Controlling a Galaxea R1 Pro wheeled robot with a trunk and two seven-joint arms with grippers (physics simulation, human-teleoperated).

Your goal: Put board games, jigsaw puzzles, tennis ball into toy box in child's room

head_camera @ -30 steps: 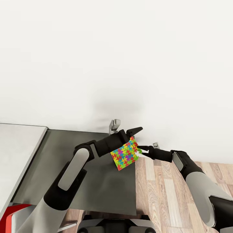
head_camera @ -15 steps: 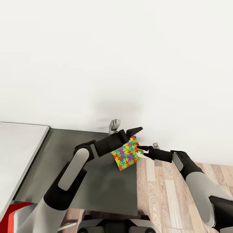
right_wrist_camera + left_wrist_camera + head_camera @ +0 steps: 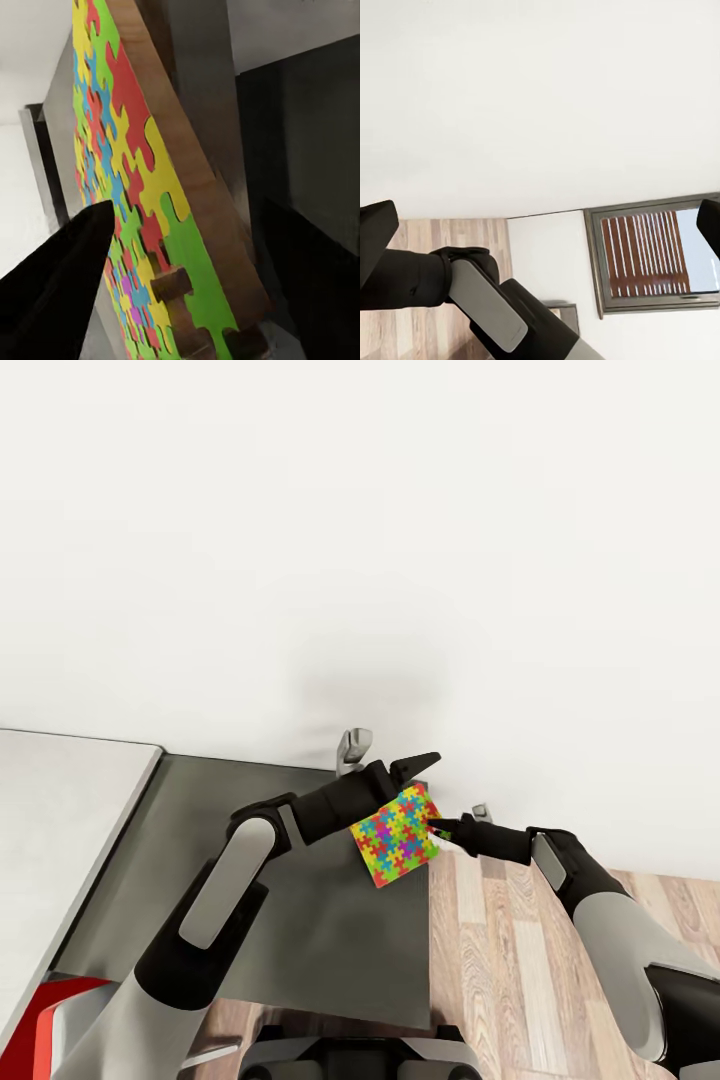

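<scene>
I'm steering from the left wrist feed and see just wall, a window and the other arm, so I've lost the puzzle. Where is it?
Observer: The jigsaw puzzle is at rest in the head view, tilted, on the dark grey cabinet section near its edge by the wood floor.
Operator: Which arm has it?
Observer: The right gripper is open at its edge, not holding it; in the right wrist view one dark finger lies against the patterned face.
Operator: And my left gripper?
Observer: The left gripper sits just behind the puzzle's top corner, with one finger pointing past it; I can't tell if it is touching or closed.
</scene>
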